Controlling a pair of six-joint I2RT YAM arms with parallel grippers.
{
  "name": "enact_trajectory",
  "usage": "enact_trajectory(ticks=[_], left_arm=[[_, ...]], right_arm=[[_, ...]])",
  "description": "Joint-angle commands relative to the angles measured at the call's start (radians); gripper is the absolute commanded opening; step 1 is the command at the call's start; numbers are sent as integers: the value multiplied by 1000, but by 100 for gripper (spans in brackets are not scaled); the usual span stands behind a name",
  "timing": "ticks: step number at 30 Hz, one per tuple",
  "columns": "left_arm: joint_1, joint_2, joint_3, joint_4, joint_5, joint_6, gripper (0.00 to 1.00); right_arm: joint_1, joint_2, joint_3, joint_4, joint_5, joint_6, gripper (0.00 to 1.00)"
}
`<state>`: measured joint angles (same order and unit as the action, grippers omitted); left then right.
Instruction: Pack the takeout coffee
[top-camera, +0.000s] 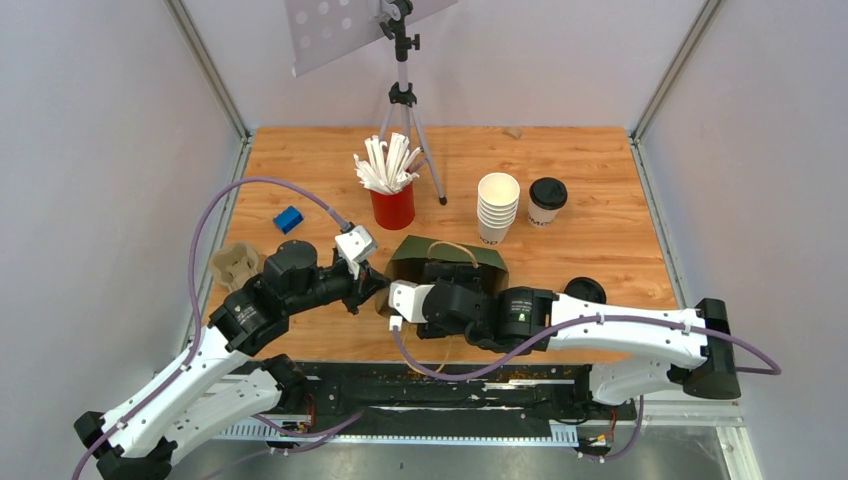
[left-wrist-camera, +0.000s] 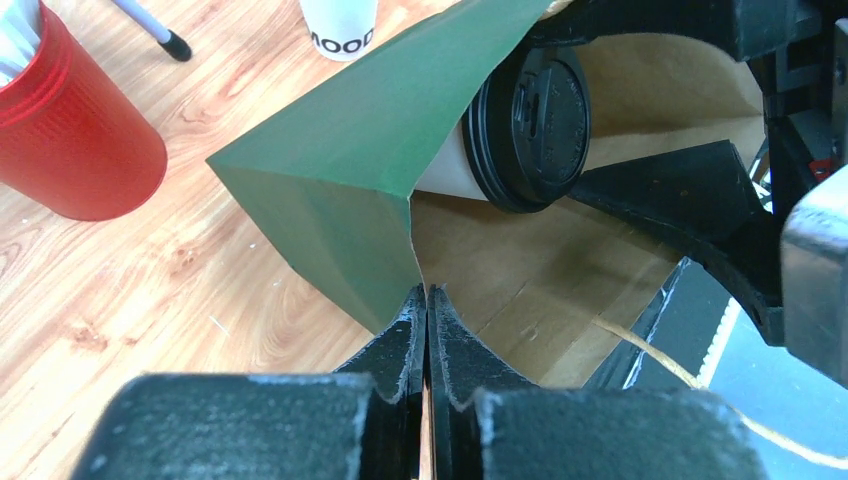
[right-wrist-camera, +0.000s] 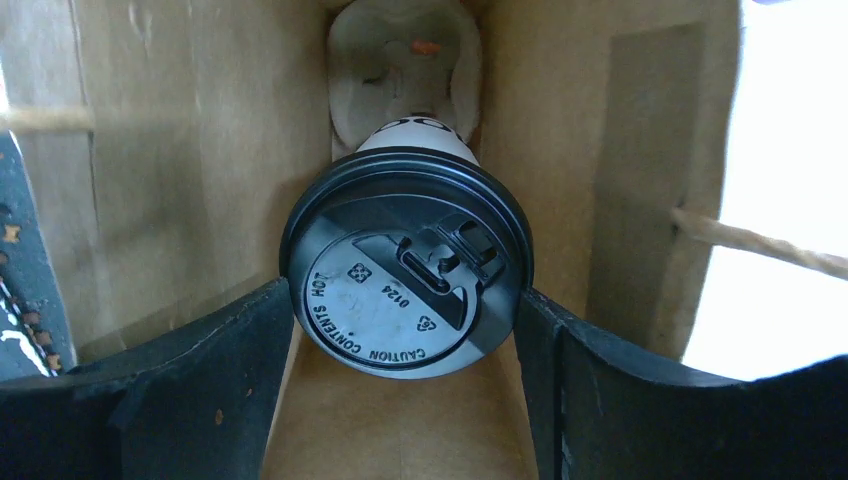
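Low over the wooden table (top-camera: 600, 240), both arms bend inward and meet at a green paper bag (left-wrist-camera: 330, 150) standing upright. The left gripper (left-wrist-camera: 427, 295), forearm stretched toward the bag, has its jaws pressed tight on the edge of the bag's mouth. The right gripper (right-wrist-camera: 405, 292) reaches straight into the opening, fingers spread wide and clamped either side of the takeout coffee cup (left-wrist-camera: 445, 165), which is held tilted in the bag's mouth, its black lid (right-wrist-camera: 405, 265) facing outward. A stack of white cups (top-camera: 497, 207) stands behind
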<state>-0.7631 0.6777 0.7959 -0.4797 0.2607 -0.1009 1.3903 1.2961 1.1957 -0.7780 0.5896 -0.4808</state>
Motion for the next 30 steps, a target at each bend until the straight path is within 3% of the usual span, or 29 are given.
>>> enact_trajectory(ticks=[1, 14, 30], left_arm=[[1, -19, 21, 36, -13, 34, 5], [2, -33, 0, 29, -2, 38, 8], [2, -39, -8, 17, 7, 48, 9]], right_arm=[[-10, -56, -45, 63, -22, -50, 66], [-25, -5, -76, 148, 102, -105, 65], [-89, -1, -144, 201, -6, -68, 65]])
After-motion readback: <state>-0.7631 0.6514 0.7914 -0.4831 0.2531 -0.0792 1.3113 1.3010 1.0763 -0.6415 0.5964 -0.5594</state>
